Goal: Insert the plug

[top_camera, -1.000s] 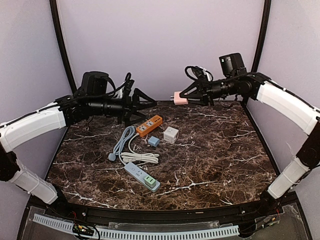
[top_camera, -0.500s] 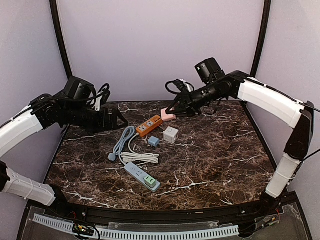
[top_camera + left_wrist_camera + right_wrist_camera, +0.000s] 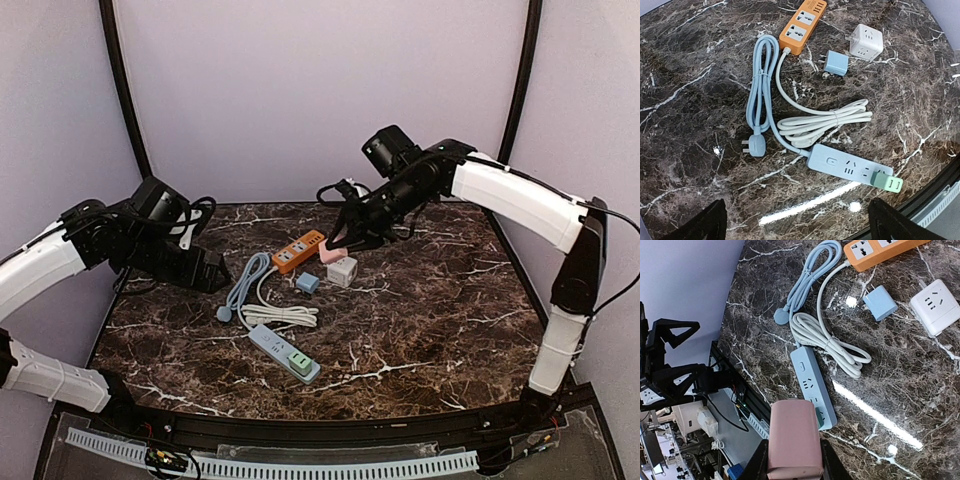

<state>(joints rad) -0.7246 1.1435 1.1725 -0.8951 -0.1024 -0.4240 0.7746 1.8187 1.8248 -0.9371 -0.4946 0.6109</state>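
Remote operation, plug task: my right fingers (image 3: 759, 462) are pinched narrow on the pink plug (image 3: 792, 437), one finger on each flank, with the plug's body jutting out ahead of them. In the overhead view I see the pair hanging above the dark marble counter (image 3: 450, 300). The orange power strip (image 3: 299, 250) lies just to one side of the plug, and the white cube adapter (image 3: 342, 269) sits just beneath it.

Past the plug, the right wrist view looks down on the blue power strip (image 3: 812, 385). The coiled white cord (image 3: 830, 345) lies beyond that, and a small blue adapter (image 3: 880, 302) further out beside the cube.

My left fingers (image 3: 702, 227) stand spread wide with nothing between them, raised over the counter's other end. Ahead of them lies the same blue strip, with a green plug (image 3: 887, 183) seated in the end nearer one fingertip. The pale blue cable (image 3: 760, 90) runs away from the fingers toward the orange strip at the far side.
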